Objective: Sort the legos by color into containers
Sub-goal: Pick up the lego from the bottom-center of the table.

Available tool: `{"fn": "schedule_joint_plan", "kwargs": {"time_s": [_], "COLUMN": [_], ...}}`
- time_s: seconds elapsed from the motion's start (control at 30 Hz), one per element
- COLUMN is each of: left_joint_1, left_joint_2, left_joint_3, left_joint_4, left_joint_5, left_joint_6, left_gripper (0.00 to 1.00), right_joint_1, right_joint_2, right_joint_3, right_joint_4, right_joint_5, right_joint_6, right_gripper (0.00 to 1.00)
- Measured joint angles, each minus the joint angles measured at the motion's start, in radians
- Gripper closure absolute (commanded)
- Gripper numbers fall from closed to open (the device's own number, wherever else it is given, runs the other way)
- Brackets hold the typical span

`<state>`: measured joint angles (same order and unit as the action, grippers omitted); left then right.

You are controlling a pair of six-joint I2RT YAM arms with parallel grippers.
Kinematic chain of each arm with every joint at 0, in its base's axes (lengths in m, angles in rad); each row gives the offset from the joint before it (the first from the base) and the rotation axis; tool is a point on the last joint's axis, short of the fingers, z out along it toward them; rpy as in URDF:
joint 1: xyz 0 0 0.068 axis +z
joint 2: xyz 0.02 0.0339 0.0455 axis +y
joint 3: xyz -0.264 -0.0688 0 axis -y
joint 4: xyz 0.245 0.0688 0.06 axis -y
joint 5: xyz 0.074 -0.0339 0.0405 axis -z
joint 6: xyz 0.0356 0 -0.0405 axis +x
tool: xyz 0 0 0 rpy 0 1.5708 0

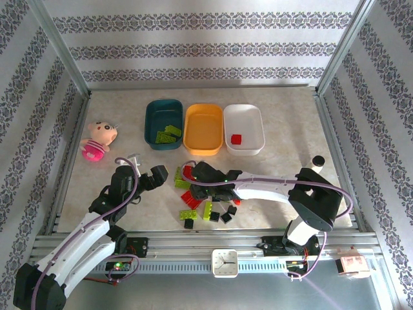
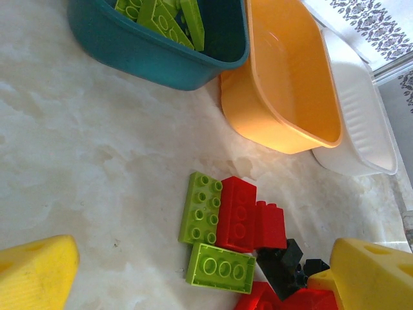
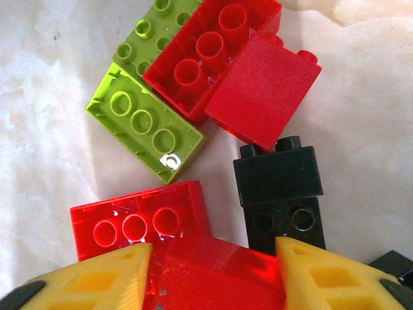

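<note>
The legos are small studded bricks in lime green, red and black. Most lie in a loose pile (image 1: 203, 200) on the pale marbled worktop (image 1: 290, 161), in front of the tubs and between the two arms. The right wrist view shows several tipped hollow side up: a lime green brick (image 3: 145, 123) with three round sockets showing, touching a red hollow-side-up brick (image 3: 206, 51), with a black brick (image 3: 277, 177) lying just beside them. Three shallow rounded tubs stand side by side at the far side of the worktop. The teal tub (image 1: 155, 113) on the left holds several lime green bricks (image 1: 168, 134). The orange tub (image 1: 203, 129) in the middle shows its bare inner floor. The white tub (image 1: 258, 116) on the right holds a single red brick (image 1: 237, 139). The right tool (image 3: 214, 255) reaches down into the pile. Its yellow fingers (image 3: 97, 278) are drawn in against both sides of the clamped red brick (image 3: 213, 274), so it is clenched on that piece. Whether the piece is off the worktop cannot be told. The left tool (image 2: 201, 252) is released, its jaws spread wide and touching nothing. It hangs to the left of the pile, and bare worktop lies below the gap.
</note>
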<state>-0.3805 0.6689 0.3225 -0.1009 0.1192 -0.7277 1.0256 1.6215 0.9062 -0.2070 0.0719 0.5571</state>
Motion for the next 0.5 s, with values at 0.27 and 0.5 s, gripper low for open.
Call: {"fn": "schedule_joint_plan", "kwargs": {"time_s": [0.27,0.5], "left_joint_1": [0.000,0.000], "left_joint_2": [-0.002,-0.005], "left_joint_3": [0.000,0.000], "left_joint_4": [-0.005,-0.010], "left_joint_5": [0.000,0.000], "left_joint_6": [0.000,0.000], "left_gripper": [0.00,0.00], "right_joint_1": [-0.103,-0.432], "right_joint_2": [-0.134,-0.169], "right_joint_3": [0.009,0.128], "right_joint_4": [-0.037,-0.016], "right_joint_5": [0.019,0.022], "right_joint_6": [-0.053,-0.107], "right_gripper": [0.67,0.69]}}
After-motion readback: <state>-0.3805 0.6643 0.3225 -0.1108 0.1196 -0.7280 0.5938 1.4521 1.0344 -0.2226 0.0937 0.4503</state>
